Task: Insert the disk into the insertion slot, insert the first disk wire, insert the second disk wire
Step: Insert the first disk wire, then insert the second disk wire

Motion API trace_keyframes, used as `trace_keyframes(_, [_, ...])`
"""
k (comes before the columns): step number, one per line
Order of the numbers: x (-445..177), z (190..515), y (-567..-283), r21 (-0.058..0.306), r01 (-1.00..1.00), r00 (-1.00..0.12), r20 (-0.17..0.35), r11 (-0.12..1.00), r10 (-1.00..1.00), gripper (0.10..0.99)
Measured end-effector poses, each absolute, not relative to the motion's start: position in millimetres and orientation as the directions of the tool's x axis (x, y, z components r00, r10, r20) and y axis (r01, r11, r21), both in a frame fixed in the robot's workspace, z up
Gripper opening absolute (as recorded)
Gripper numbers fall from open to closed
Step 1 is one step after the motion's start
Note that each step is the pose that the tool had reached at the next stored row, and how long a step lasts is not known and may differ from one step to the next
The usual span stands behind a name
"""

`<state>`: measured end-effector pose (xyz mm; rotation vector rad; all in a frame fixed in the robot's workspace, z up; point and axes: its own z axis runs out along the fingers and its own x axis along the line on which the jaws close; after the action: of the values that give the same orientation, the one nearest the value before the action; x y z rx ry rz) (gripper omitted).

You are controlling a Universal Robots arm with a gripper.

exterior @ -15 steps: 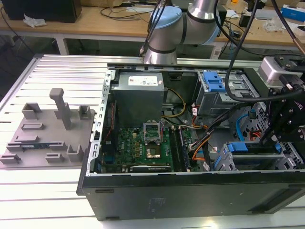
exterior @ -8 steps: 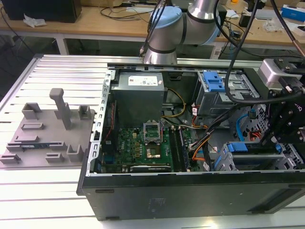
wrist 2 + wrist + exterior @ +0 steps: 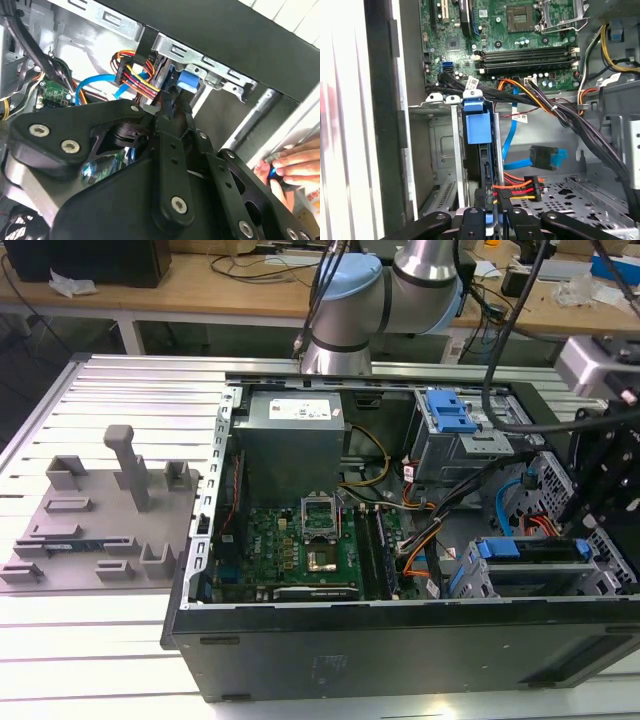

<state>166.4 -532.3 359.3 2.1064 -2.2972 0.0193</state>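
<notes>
The disk (image 3: 530, 550) in its bright blue caddy (image 3: 475, 125) sits edge-on inside the insertion slot (image 3: 468, 582), a low grey cage at the case's front corner on the exterior view's right. My black gripper (image 3: 592, 530) reaches down over the disk's far end. In the first wrist view the gripper (image 3: 491, 220) has a finger on each side of the disk but is not shut on it. A loose black connector on a blue wire (image 3: 545, 157) lies beside the cage. A red, orange and yellow wire bundle (image 3: 520, 192) lies against the disk near my fingertips (image 3: 169, 102).
The taller grey bay (image 3: 450, 420) with a blue clip stands behind the cage. The motherboard (image 3: 300, 550) and power supply (image 3: 290, 440) fill the rest of the case. Black cables (image 3: 580, 125) cross above the cage. A person's hand (image 3: 295, 165) rests outside the case wall.
</notes>
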Motion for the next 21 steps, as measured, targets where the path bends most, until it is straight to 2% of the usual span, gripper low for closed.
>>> trace_keyframes(2, [166.5,367.6,-532.3,0.008,-0.996,-0.086,0.026,0.087,-0.996,0.243])
trace_keyframes(21, [166.4,370.3,-528.9,0.007,-0.996,-0.086,0.034,0.087,-0.996,0.243])
